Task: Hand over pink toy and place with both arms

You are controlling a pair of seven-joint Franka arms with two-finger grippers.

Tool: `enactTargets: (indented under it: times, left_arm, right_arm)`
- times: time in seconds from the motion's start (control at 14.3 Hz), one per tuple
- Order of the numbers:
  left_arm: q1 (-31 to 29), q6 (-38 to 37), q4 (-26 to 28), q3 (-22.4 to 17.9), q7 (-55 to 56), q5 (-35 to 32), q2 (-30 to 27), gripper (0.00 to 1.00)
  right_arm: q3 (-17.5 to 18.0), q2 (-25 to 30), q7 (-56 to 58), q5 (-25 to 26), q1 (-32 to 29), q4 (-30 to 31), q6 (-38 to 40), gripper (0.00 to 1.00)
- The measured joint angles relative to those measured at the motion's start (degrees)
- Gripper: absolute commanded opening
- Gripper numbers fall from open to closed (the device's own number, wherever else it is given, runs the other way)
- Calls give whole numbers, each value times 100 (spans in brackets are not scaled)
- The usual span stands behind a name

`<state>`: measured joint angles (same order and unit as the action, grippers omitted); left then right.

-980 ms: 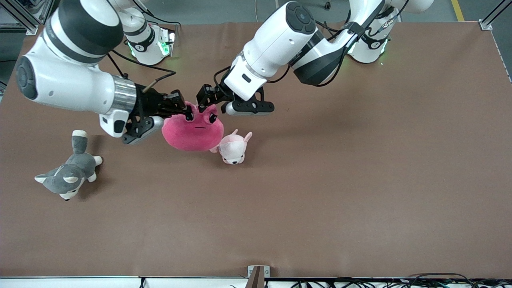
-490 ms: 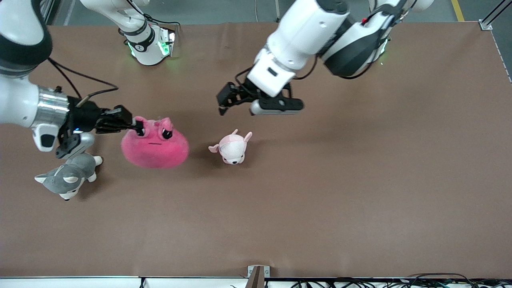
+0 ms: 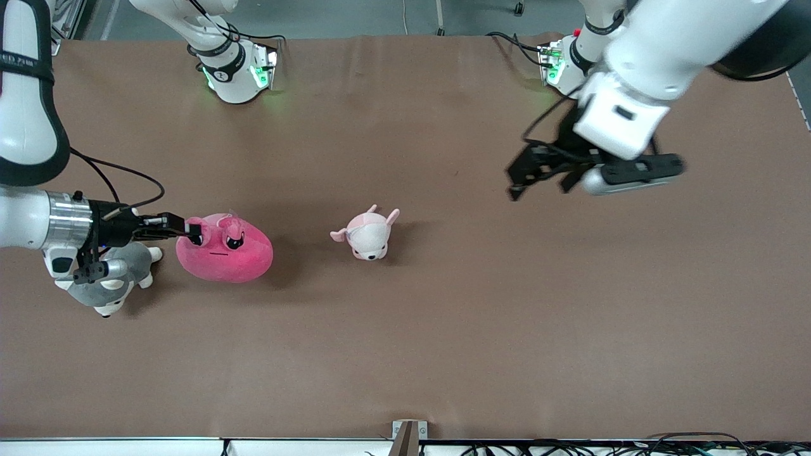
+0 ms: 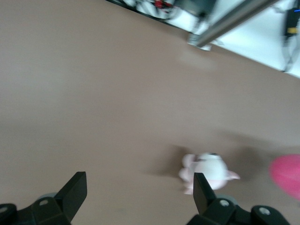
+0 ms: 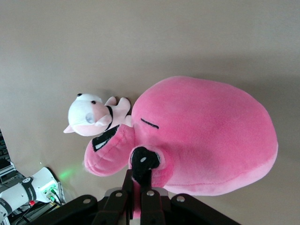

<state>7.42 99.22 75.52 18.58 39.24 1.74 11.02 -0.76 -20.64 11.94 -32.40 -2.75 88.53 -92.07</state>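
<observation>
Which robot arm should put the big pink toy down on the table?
The right arm. The right gripper is shut on the pink toy by its ear nub, next to the husky plush. The left gripper is open, holding nothing, up over bare table toward its own end.

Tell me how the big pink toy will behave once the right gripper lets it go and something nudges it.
The pink toy looks soft: the right gripper pinches only a fold near its eye, so the plush probably deforms rather than resists. It seems light, hanging from that small pinch. Its rounded, wide shape suggests it would settle flat and slide on the table, not roll.
</observation>
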Motion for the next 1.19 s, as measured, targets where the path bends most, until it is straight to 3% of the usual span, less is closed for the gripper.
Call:
enactTargets:
  times: [0.28,0.49,0.84,0.91,0.98,1.05,1.12,1.19]
  left_arm:
    - [-848,-792,117,4,-1599,-132,-49,100]
    - [-1541,-940,410,20,-2779,-133,-173,100]
    - [-1822,-790,1253,26,-3146,-133,-778,100]
    - [-1884,-734,1403,25,-3221,-131,-938,100]
    - [-1937,-703,1499,25,-3281,-118,-1067,100]
    - [-1972,-691,1549,24,-3308,-114,-1154,100]
    - [-2000,-675,1565,23,-3319,-113,-1207,100]
    - [-2022,-640,1558,21,-3325,-113,-1234,100]
  right_arm:
    - [1,-433,122,0,-127,-175,-7,1]
    - [2,-662,194,-1,-181,-194,5,1]
    - [3,-932,425,-10,-256,-202,12,2]
    - [3,-992,432,-19,-265,-202,15,10]
    - [4,-1058,434,-21,-268,-203,16,29]
    - [5,-1123,435,-22,-270,-206,16,87]
    - [7,-1178,435,-23,-271,-208,16,100]
    - [13,-1210,434,-22,-271,-217,16,100]
